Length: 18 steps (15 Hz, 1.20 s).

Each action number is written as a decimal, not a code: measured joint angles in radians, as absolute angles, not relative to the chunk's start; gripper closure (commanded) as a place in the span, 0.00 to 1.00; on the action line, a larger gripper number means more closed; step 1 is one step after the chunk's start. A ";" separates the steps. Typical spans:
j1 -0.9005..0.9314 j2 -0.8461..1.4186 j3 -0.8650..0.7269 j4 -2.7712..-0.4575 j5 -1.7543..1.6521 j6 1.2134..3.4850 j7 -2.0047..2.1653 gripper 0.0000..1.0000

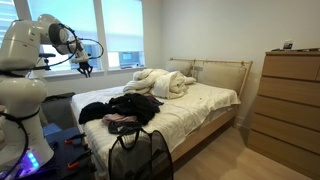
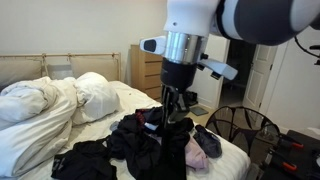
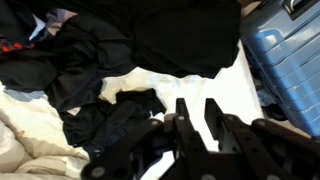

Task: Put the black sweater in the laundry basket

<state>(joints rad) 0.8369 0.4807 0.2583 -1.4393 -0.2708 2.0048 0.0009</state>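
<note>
Jaws are shown slightly parted and empty in the wrist view, poised above the bed [image 1: 205, 100]. The black sweater [image 3: 190, 35] is judged to lie in the dark clothing heap [image 1: 135, 103] on the bed, apart from the laundry basket [image 1: 140, 155] standing beside the bed. The reach is the step in hand. Next, the jaws must be widened, lowered onto a fold of the sweater and closed.

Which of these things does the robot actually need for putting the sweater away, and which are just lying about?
For the job: heap of black clothes, the sweater presumably among them; laundry basket; gripper.
Just lying about: white duvet; dresser; blue suitcase; pink garment.
</note>
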 measured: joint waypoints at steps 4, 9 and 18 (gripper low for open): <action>0.738 0.479 0.232 -1.394 -0.267 2.005 -0.016 0.13; 0.631 0.491 0.235 -1.386 -0.235 2.002 -0.098 0.00; 0.471 0.594 0.332 -1.496 -0.145 1.912 -0.489 0.00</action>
<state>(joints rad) 0.4710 0.5943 0.3315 -1.4964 -0.1455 1.9118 -0.4889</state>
